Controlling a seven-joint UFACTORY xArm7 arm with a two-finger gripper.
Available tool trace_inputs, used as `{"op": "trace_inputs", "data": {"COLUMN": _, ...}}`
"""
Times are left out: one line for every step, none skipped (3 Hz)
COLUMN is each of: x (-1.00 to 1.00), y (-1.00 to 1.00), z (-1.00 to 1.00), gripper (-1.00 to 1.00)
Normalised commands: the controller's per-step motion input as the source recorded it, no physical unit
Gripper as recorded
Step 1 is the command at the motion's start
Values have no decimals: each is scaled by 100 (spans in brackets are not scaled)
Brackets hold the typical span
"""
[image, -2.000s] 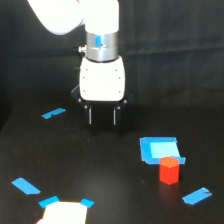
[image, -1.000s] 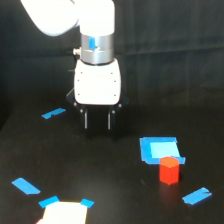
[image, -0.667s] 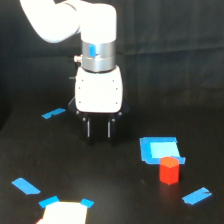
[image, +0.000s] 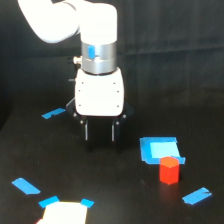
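Observation:
My gripper (image: 99, 141) hangs from the white arm (image: 98, 92) near the middle of the exterior view, fingers (image: 87, 131) pointing down at the black table. The two fingers stand apart with nothing between them. A small red block (image: 169, 170) stands upright on the table to the exterior view's right of the gripper, well apart from it. The block sits at the front edge of a blue patch (image: 159, 148).
Blue tape strips lie on the black table: one (image: 53, 113) behind the gripper on the left, one (image: 26, 186) at front left, one (image: 196, 196) at front right. A pale square with blue corners (image: 64, 212) lies at the bottom edge.
The arm has moved forward, toward the camera, and lower, so the gripper now looms larger. The red block and tape pieces have not moved.

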Motion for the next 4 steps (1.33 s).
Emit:
{"op": "trace_inputs", "data": {"x": -51, "y": -4, "z": 100, "gripper": -25}}
{"op": "trace_inputs", "data": {"x": -47, "y": 0, "z": 100, "gripper": -62}}
{"op": "trace_inputs", "data": {"x": -17, "y": -40, "z": 67, "gripper": -6}}
{"op": "trace_inputs", "data": {"x": 84, "y": -42, "z": -91, "gripper": -36}}
